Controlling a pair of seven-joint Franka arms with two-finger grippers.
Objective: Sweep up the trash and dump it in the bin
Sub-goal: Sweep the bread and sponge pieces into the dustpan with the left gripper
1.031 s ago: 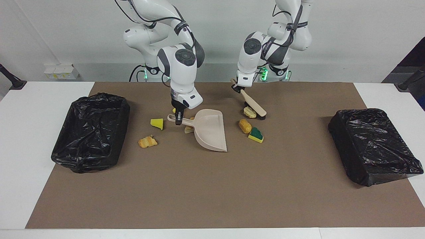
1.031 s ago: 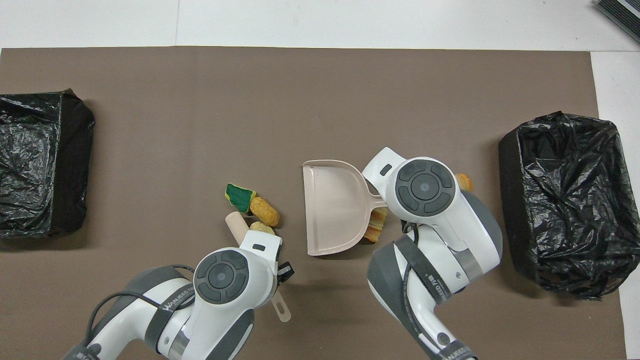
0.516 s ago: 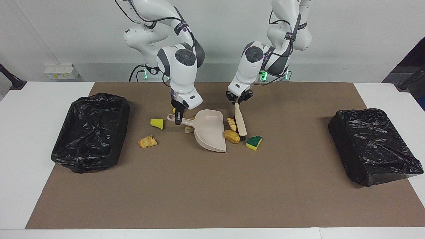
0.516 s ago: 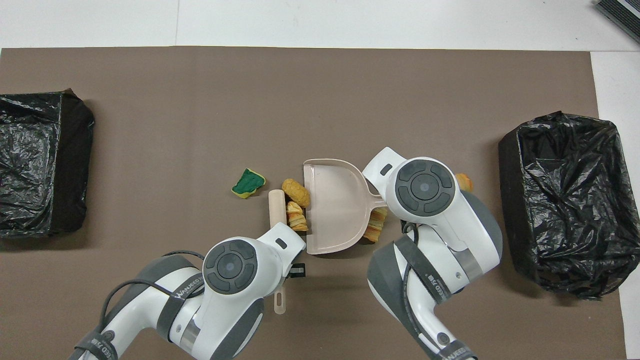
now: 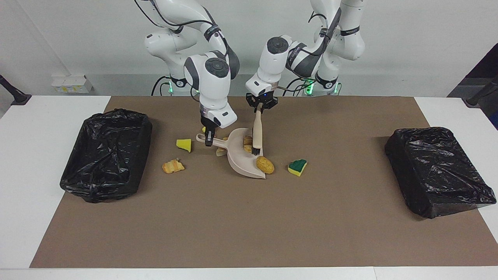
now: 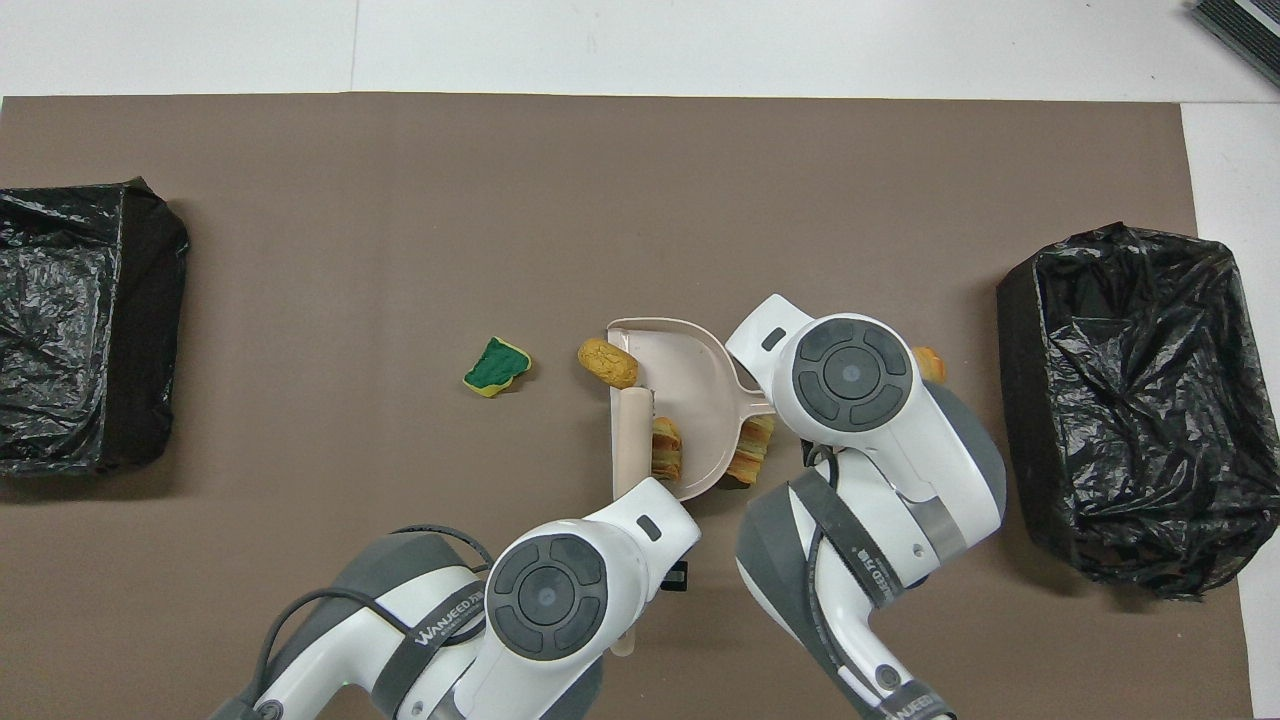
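Note:
My right gripper (image 5: 209,139) is shut on the handle of the beige dustpan (image 5: 242,157), which rests on the mat. My left gripper (image 5: 259,109) is shut on the brush (image 5: 256,134), held steeply with its bristles down in the pan's mouth. One piece of trash, a bread-like lump (image 6: 666,448), lies inside the pan beside the brush (image 6: 630,440). A second tan lump (image 5: 265,165) sits at the pan's lip. The green-and-yellow sponge piece (image 5: 297,167) lies on the mat toward the left arm's end. A yellow foam chunk (image 5: 184,144) and an orange lump (image 5: 173,166) lie toward the right arm's end.
An open black-lined bin (image 5: 105,151) stands at the right arm's end of the table, a second black-bagged bin (image 5: 437,171) at the left arm's end. Another scrap (image 6: 750,462) lies against the pan near its handle. A brown mat (image 5: 249,225) covers the table.
My left gripper swept the brush toward the dustpan, pushing one lump into the pan and another to its lip. The sponge piece stayed on the mat. The right arm has not moved.

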